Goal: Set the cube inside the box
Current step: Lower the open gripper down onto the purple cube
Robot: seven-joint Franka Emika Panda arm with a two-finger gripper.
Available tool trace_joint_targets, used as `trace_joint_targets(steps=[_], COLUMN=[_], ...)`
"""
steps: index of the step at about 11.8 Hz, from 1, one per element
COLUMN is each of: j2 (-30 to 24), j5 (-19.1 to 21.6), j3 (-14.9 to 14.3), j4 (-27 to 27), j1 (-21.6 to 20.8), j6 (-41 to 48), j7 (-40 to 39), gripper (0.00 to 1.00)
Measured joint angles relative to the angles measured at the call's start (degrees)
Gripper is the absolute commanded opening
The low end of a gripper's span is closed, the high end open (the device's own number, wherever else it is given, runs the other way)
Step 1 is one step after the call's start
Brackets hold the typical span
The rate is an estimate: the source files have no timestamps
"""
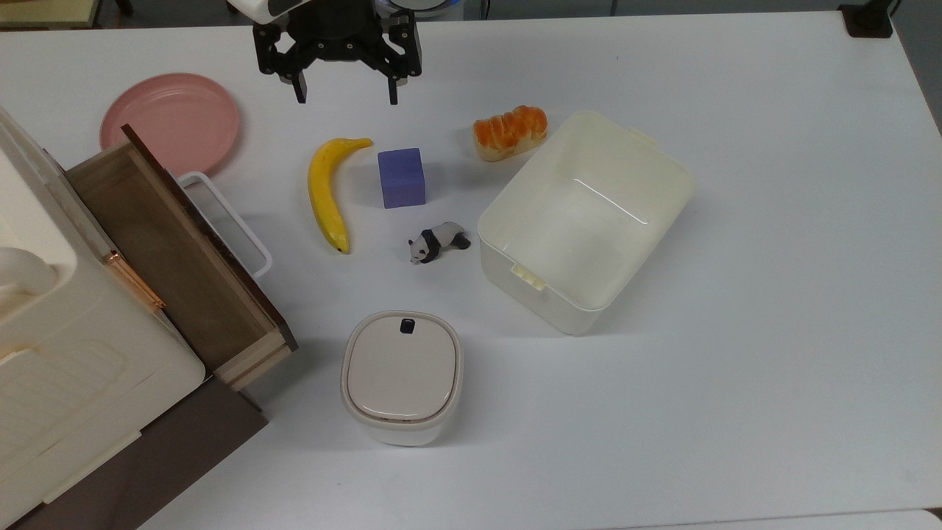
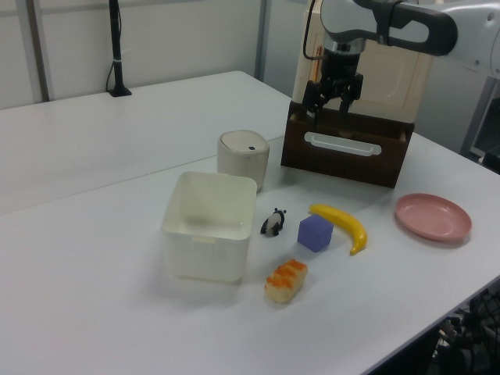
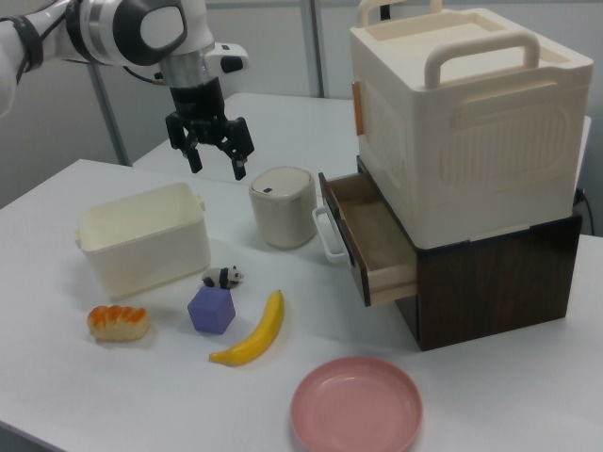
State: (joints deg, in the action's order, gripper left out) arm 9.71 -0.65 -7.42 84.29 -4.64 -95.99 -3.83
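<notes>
While nothing has yet been grasped, the top view reads from left to right: plate [image 1: 171, 121], open drawer [image 1: 176, 258], banana [image 1: 329, 190], cube [image 1: 402, 177] resting on the desk [image 1: 773, 294] between banana and panda [image 1: 438, 242], then bread [image 1: 511, 131] and the empty box [image 1: 589, 217], which sits near the cube with its mouth upward, presumably so that a short carry and a drop from above will do. Above the desk hangs the gripper [image 1: 346, 94], pointing down, its jaws spread wide and holding nothing, well short of the cube.
</notes>
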Motion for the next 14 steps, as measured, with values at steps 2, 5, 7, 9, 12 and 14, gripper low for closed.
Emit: trace_joint_targets(steps=[2, 5, 7, 9, 12, 14], j2=[0.0, 0.5, 0.9, 1.1, 2.0, 2.1], j5=[-0.1, -0.1, -0.1, -0.1, -0.1, 0.1], j3=[0.0, 0.0, 0.0, 0.0, 0.0, 0.3], j4=[0.0, 0.0, 0.1, 0.1, 0.1, -0.1], j1=[0.4, 2.5, 2.6, 2.6, 2.6, 2.6], j6=[0.7, 1.4, 1.4, 1.2, 0.7, 0.7], j7=[0.0, -0.2, -0.2, -0.2, -1.8, -4.7], gripper=[1.0, 1.0, 1.0, 1.0, 1.0, 1.0])
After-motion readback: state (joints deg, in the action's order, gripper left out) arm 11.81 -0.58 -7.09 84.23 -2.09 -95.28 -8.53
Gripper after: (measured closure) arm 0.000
